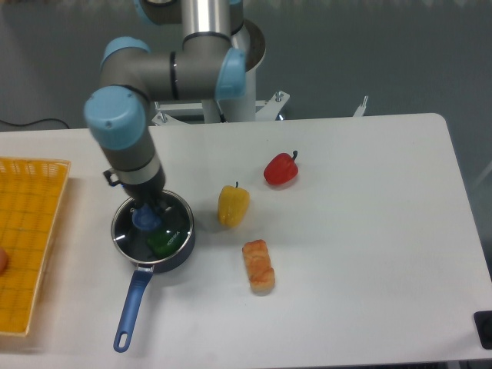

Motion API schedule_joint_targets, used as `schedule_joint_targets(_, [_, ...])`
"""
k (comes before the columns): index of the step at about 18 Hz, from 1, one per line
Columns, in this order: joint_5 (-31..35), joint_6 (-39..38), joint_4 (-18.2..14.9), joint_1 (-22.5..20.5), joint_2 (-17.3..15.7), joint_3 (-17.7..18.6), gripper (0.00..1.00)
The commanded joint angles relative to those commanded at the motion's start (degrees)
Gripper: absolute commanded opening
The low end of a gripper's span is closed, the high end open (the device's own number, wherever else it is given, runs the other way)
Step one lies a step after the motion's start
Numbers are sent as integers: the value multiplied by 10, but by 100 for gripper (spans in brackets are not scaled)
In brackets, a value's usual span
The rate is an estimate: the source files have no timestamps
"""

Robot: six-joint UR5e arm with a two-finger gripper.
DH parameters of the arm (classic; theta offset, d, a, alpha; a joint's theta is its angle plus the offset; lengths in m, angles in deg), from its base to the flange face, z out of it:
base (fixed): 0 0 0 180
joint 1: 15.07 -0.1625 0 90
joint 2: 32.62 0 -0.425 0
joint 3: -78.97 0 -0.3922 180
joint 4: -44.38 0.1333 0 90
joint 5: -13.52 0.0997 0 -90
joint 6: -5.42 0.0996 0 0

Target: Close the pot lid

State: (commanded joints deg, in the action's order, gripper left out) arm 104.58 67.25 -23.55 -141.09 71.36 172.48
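The pot's handle [132, 301] is pointing toward the camera; the lid [151, 225] is sitting on the pot [181, 250], seemingly done. The end effector [144, 214] is covering the knob; grip unclear, as is whether a release remains.

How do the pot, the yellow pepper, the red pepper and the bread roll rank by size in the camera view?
1. pot, clearly largest
2. bread roll and yellow pepper, too alike to separate
3. red pepper, slightly smaller, though farther from the camera
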Motion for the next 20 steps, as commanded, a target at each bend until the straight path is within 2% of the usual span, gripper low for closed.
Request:
schedule_joint_targets(2, [-2, 72, -7, -33, -6, -2, 100])
schedule_joint_targets(11, [-5, 188, -39, -160, -10, -32, 100])
schedule_joint_targets(15, [-6, 294, -37, -234, -4, -36, 100])
schedule_joint_targets(20, [-3, 355, -31, -301, -3, -37, 100])
